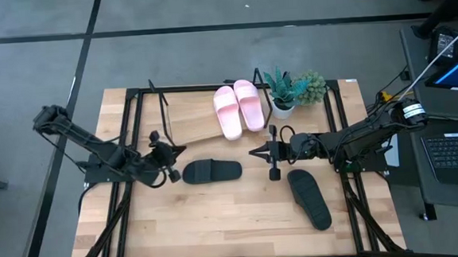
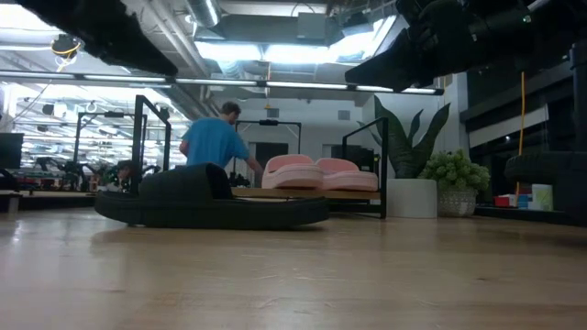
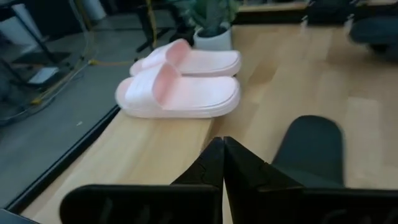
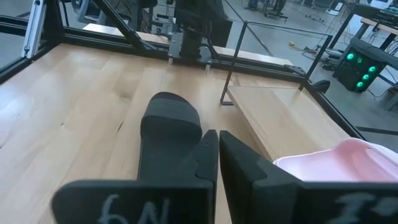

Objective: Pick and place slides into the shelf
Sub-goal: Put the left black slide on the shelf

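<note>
2 pink slides [image 1: 239,107] sit on the shelf [image 1: 190,120]; left claw [image 1: 174,152] closed.

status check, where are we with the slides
Left gripper shut, empty, at end of black slide. Right gripper shut, empty, mid-table. Two pink slides on shelf; second black slide on table. Nothing in the way.

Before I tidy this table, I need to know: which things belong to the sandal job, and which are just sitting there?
Job things:
pink sandals, already on the shelf
black sandal at mid-table
black sandal by the right arm

Just sitting there:
potted plants at the back edge
</note>
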Controlling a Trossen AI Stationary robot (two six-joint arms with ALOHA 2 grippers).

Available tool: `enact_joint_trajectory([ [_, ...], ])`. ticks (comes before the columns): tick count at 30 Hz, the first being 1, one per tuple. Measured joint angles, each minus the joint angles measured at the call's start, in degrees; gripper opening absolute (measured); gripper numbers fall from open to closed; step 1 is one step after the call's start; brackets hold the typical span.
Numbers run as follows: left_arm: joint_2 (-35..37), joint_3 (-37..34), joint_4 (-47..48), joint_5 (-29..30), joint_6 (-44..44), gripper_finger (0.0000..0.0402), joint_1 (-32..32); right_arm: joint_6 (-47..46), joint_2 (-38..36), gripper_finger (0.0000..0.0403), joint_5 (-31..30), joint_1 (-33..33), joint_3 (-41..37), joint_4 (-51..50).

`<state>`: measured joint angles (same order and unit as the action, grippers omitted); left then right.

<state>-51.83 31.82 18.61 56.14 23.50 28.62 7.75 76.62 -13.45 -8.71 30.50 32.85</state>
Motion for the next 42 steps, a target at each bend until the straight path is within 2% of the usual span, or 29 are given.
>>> enact_joint_trajectory([
  [15, 8.0, -12.3, -9.4, -3.2, -0.2, 0.0001, 10.5, 0.0, 0.0, 0.0019, 0.0, 0.0, 0.0, 0.4],
  [28, 8.9, -13.3, -9.4, -7.3, -3.1, 0.0001, 15.9, 0.1, 0.0, 0.0019, 0.0, 0.0, 0.0, 2.0],
  [42, 8.9, -13.3, -9.3, -7.4, -3.1, 0.0003, 16.2, 0.2, 0.0, 0.0019, 0.0, 0.0, 0.0, 2.5],
])
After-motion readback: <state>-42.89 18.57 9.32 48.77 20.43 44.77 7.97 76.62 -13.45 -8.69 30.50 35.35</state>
